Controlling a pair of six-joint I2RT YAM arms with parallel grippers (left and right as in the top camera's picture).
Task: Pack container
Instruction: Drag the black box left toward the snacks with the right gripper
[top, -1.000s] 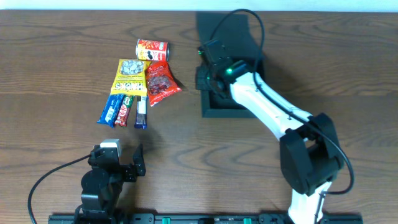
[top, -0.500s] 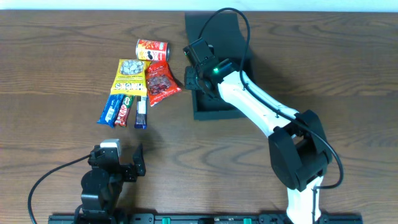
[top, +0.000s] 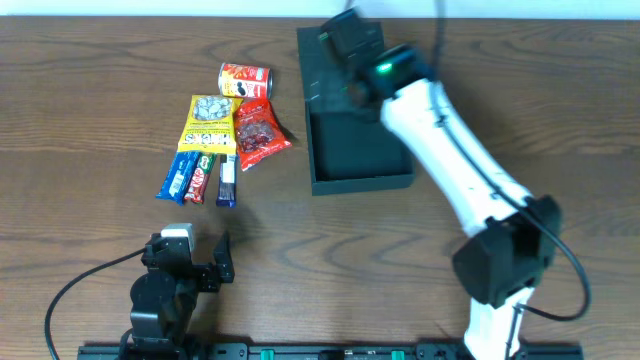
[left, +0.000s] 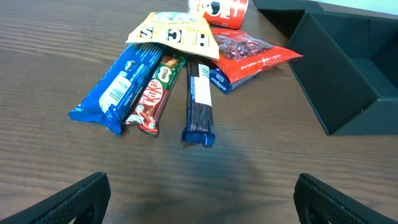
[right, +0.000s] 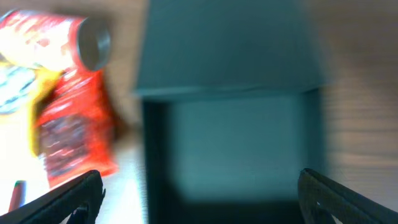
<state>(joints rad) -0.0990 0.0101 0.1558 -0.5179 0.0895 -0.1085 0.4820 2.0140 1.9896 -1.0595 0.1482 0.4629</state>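
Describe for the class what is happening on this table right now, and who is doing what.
Two robot arms are set to pack snacks into a dark container. It lies open, lid flap folded back, nothing visible inside. The right gripper hovers open above it, holding nothing. The left gripper waits open near the front edge, facing the snacks: a red can, yellow packet, red packet and three bars, all on the table beside the container.

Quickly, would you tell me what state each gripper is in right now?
Left gripper: open, holding nothing.
Right gripper: open, holding nothing, over the container.
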